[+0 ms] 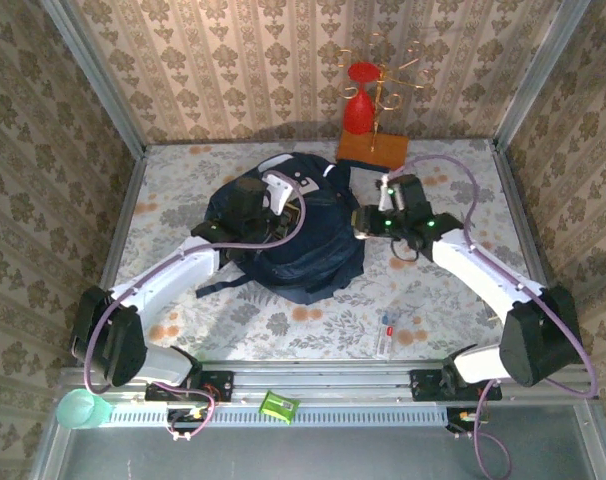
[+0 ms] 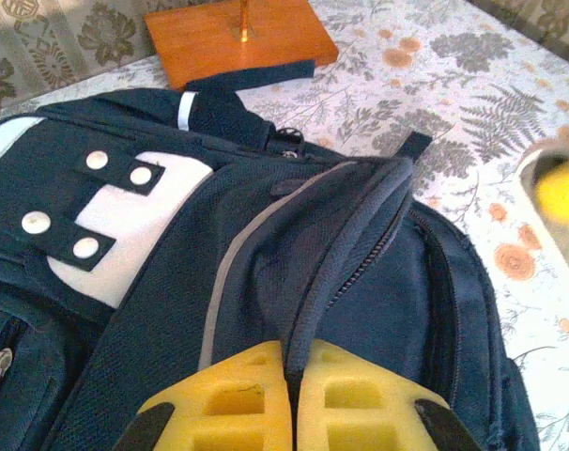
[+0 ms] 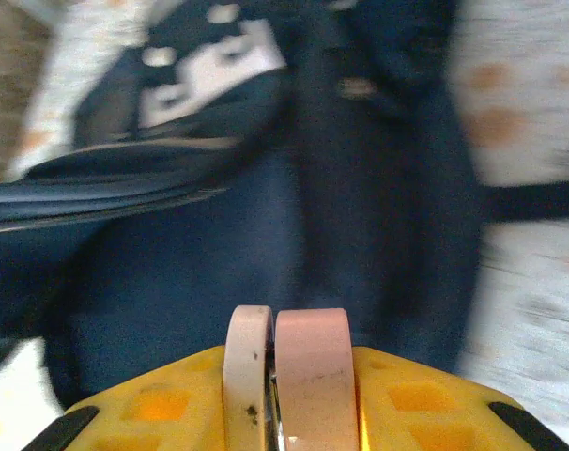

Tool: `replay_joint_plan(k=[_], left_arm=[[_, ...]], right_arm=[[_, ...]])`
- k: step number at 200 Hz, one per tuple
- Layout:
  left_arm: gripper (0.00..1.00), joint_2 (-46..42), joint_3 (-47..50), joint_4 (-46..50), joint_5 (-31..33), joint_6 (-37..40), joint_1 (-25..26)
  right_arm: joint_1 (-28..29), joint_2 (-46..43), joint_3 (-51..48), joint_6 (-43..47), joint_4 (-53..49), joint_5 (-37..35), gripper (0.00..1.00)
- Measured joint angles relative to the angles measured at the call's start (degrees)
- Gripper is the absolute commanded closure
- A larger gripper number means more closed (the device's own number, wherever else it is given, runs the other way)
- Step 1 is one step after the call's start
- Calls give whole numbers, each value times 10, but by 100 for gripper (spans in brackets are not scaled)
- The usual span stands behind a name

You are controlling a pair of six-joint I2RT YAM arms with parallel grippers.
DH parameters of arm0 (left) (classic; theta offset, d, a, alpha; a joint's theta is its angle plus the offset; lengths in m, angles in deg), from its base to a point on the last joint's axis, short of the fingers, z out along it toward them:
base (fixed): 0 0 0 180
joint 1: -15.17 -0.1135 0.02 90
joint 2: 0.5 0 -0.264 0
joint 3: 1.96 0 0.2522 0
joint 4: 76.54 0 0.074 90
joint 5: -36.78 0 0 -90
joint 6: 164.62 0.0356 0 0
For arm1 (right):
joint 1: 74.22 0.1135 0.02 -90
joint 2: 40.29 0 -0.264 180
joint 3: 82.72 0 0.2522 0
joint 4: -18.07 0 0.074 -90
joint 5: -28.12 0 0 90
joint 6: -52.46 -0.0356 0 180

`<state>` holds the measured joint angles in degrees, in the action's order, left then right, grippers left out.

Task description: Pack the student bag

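The student bag (image 1: 313, 262), a dark navy backpack with a grey-white front patch (image 2: 125, 221) and small round buckles, lies in the middle of the table. My left gripper (image 1: 274, 196) (image 2: 294, 362) is shut on the raised fabric edge beside the bag's zip, holding it up. My right gripper (image 1: 362, 222) (image 3: 289, 376) hovers at the bag's right side, shut on a pale pink rounded object (image 3: 313, 349) with a thin metal part between its two halves. The bag (image 3: 200, 272) lies blurred just beyond those fingers.
A wooden base (image 1: 373, 148) (image 2: 238, 38) with a gold hook stand and a red item stands behind the bag. A small clear item (image 1: 388, 330) lies on the table at the front right. A green object (image 1: 279, 405) and a teal cup (image 1: 80, 408) sit by the front rail.
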<state>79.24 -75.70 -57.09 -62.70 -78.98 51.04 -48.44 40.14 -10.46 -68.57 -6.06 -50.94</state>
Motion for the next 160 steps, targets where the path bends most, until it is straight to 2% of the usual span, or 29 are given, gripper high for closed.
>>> replay_joint_plan(k=[32, 75, 91, 105, 117, 141, 160], left_arm=[[100, 4, -44, 37, -7, -17, -7], [100, 26, -90, 63, -22, -46, -12], [100, 33, -100, 70, -25, -54, -12], [100, 38, -106, 73, -25, -64, -18], [100, 40, -107, 73, -25, -70, -24], [100, 40, -109, 71, -26, -77, -29], [100, 40, -109, 71, -26, -78, -30]], right_arm=[[69, 69, 0, -99, 133, 8, 67], [100, 150, 1, -203, 246, -36, 64], [106, 177, 12, -235, 274, -63, 56], [109, 204, 42, -254, 287, -79, 42], [109, 219, 63, -259, 297, -83, 34], [110, 214, 64, -245, 289, -88, 27], [115, 183, 41, -218, 261, -89, 26]])
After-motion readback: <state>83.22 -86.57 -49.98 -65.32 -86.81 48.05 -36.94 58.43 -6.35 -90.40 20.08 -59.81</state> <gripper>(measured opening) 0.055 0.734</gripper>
